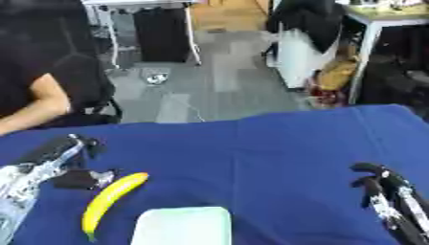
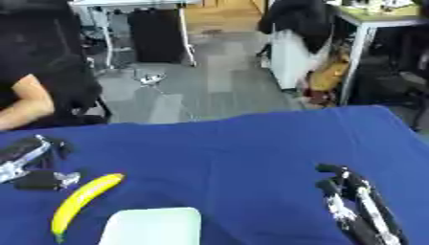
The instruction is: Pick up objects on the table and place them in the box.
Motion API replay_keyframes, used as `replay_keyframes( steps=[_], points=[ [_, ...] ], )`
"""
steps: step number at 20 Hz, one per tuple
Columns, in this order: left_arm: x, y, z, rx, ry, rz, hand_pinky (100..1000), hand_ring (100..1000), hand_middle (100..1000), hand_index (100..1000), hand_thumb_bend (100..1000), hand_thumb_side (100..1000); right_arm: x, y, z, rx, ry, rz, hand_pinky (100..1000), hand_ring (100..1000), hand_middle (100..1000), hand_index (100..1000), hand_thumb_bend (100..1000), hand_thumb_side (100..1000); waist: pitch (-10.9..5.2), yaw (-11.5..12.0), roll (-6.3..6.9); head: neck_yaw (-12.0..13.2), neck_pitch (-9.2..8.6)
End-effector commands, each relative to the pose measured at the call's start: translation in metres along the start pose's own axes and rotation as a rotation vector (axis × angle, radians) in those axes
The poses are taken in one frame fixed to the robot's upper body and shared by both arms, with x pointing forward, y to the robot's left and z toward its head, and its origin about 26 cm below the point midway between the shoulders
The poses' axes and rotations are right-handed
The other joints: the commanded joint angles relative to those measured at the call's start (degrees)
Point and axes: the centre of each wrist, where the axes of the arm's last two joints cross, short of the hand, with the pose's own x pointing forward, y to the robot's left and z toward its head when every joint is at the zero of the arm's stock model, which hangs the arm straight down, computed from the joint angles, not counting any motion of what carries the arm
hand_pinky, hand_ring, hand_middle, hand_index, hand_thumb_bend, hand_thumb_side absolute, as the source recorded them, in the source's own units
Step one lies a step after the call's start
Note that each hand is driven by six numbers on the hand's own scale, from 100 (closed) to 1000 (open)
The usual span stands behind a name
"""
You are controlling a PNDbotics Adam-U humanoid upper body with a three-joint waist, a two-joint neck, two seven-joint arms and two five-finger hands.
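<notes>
the left hand (image 1: 63, 165) hovers with slack fingers, holding nothing, at the banana's (image 1: 113, 196) ten o'clock, likely poised to grasp; the box (image 1: 184, 225) waits at five o'clock. the right hand (image 1: 381, 184) idles, fingers partly bent.

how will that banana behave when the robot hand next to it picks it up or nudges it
The banana looks firm and should lift in one piece. Its curved shape, lying flat on the blue tablecloth, may make it pivot rather than slide. Its smooth skin could slip, and the left robot hand might bruise it.
</notes>
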Motion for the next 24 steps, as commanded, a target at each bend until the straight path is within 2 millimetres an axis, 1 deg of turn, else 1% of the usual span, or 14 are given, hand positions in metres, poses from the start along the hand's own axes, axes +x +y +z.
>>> replay_keyframes(
  steps=[1, 9, 14, 18, 24],
  points=[
    [-0.003, 0.009, -0.002, 0.023, 0.019, -0.010, 499, 530, 586, 777, 308, 667, 0.004, -0.007, -0.003, -0.007, -0.019, 0.020, 388, 644, 757, 853, 135, 794, -0.72, -0.06, -0.11, 0.44, 0.07],
    [-0.002, -0.003, -0.007, 0.006, 0.039, 0.015, 495, 525, 582, 769, 325, 685, 0.004, -0.006, -0.003, -0.007, -0.020, 0.019, 387, 644, 757, 853, 134, 794, -0.29, -0.26, -0.09, 0.57, -0.03],
    [-0.003, -0.015, -0.011, -0.010, 0.060, 0.025, 502, 534, 583, 768, 333, 688, 0.006, -0.006, -0.004, -0.007, -0.026, 0.018, 387, 644, 757, 853, 134, 794, 0.12, -0.58, -0.05, 0.78, -0.16],
    [-0.004, -0.024, -0.014, -0.006, 0.086, 0.044, 500, 529, 579, 763, 343, 688, 0.006, -0.005, -0.005, -0.005, -0.029, 0.016, 387, 644, 757, 854, 132, 794, 0.56, -1.00, 0.00, 1.02, -0.46],
    [-0.004, -0.029, -0.017, 0.008, 0.110, 0.052, 489, 512, 570, 753, 349, 676, 0.008, -0.005, -0.006, -0.004, -0.035, 0.017, 387, 644, 757, 854, 127, 794, 1.23, -1.46, 0.11, 1.29, -1.32]
  ],
)
